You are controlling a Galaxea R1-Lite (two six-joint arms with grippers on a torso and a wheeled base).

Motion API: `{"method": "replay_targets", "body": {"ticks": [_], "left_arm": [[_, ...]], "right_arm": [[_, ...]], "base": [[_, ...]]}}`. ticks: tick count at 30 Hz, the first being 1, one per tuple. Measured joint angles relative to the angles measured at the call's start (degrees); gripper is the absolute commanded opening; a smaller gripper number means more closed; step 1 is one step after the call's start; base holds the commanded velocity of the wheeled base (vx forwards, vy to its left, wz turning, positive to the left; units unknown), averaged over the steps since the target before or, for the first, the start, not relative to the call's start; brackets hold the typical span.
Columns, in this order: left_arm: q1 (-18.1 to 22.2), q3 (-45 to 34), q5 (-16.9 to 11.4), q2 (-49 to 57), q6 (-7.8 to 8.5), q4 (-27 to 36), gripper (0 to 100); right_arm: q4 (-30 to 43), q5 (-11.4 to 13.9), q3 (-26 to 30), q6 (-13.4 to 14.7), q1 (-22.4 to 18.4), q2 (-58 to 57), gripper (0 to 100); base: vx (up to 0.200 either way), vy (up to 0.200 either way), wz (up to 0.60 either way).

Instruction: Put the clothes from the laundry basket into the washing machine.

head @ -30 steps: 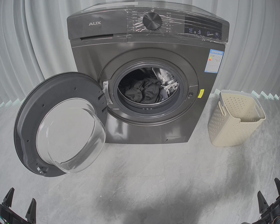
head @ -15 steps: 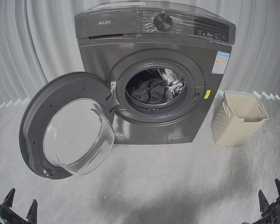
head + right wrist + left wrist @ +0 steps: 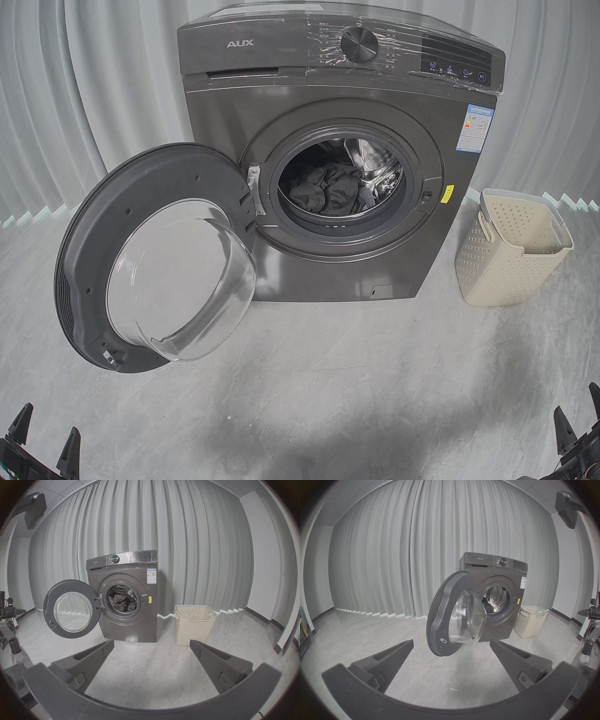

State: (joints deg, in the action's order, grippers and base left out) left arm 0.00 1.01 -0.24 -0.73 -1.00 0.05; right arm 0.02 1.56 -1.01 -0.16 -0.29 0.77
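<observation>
Shifted camera view; dark crumpled clothes (image 3: 328,187) in washing machine (image 3: 325,81).

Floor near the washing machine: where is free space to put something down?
Bare floor lies in front of the washing machine, between its open door and the laundry basket. The drum is crowded with dark clothes.

Dark clothes (image 3: 328,187) lie inside the open washing machine (image 3: 250,106), cream laundry basket (image 3: 494,275) beside.
</observation>
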Motion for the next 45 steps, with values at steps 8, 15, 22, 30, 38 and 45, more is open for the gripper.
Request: {"method": "replay_targets", "body": {"ticks": [8, 15, 22, 30, 38, 45], "left_arm": [[0.0, 0.0, 0.09, -0.04, 0.6, -0.05, 100], [0.0, 0.0, 0.2, -0.06, 0.65, 0.02, 100], [0.1, 3.15, -0.18, -0.28, -0.59, -1.66, 100], [-2.06, 13.13, -1.63, -10.42, -1.49, -3.6, 100], [-4.79, 18.88, -4.53, -30.49, -1.68, -12.36, 100], [-5.92, 22.44, -6.9, -49.71, -1.71, -24.78, 100]], "right_arm": [[-0.02, 0.0, 0.0, 0.0, 0.02, 0.0, 100], [-0.02, 0.0, 0.0, 0.0, 0.02, 0.02, 100], [-0.02, 0.0, 0.0, 0.0, 0.07, 0.05, 100], [-0.02, 0.0, 0.0, 0.0, 0.02, 0.07, 100], [-0.02, 0.0, 0.0, 0.0, 0.07, 0.07, 100], [-0.02, 0.0, 0.0, 0.0, 0.0, 0.09, 100]], "base": [[0.0, 0.125, 0.0], [0.0, 0.0, 0.0], [0.0, 0.0, 0.0], [0.0, 0.0, 0.0], [0.0, 0.0, 0.0], [0.0, 0.0, 0.0]]}}
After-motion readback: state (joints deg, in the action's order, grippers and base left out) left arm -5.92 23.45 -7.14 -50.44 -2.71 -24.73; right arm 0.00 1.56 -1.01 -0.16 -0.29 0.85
